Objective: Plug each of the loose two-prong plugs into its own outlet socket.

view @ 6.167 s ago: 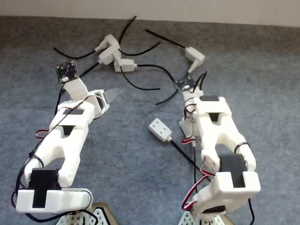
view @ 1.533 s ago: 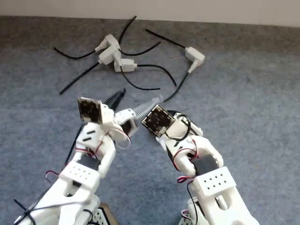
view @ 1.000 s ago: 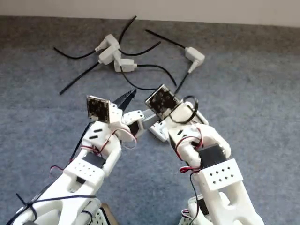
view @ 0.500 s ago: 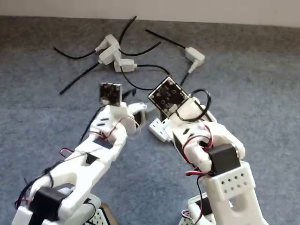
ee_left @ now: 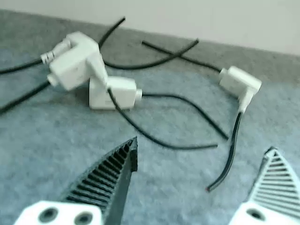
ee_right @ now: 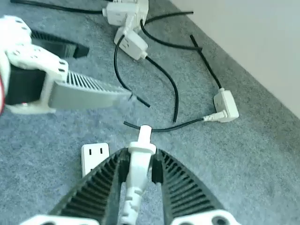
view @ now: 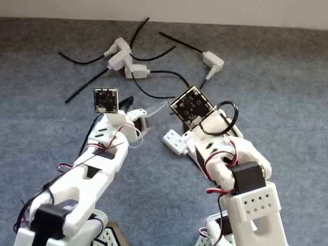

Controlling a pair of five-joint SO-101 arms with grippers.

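Note:
Three white two-prong plugs [view: 122,60] with black cords lie bunched at the far left, shown close in the left wrist view [ee_left: 77,58]. A fourth plug [view: 212,60] lies at the far right. The white outlet strip [view: 174,141] rests mid-table between the arms; its sockets face up [ee_right: 95,157]. My left gripper [ee_left: 202,146] hangs open above the carpet, short of the bunch, nothing between its fingers. My right gripper [ee_right: 139,154] is shut on a white plug [ee_right: 139,151], held just beside and above the outlet strip.
Loose black cords [view: 164,77] curl across the grey carpet between the plugs and the arms. The left gripper's pale finger [ee_right: 89,93] reaches across just beyond the outlet strip. A pale wall [view: 205,10] borders the far edge.
Both arms pulled back and rose from the earliest frame, then drew slightly apart. In the last half second the left arm swung left and its gripper stayed open; the right arm shifted slightly right.

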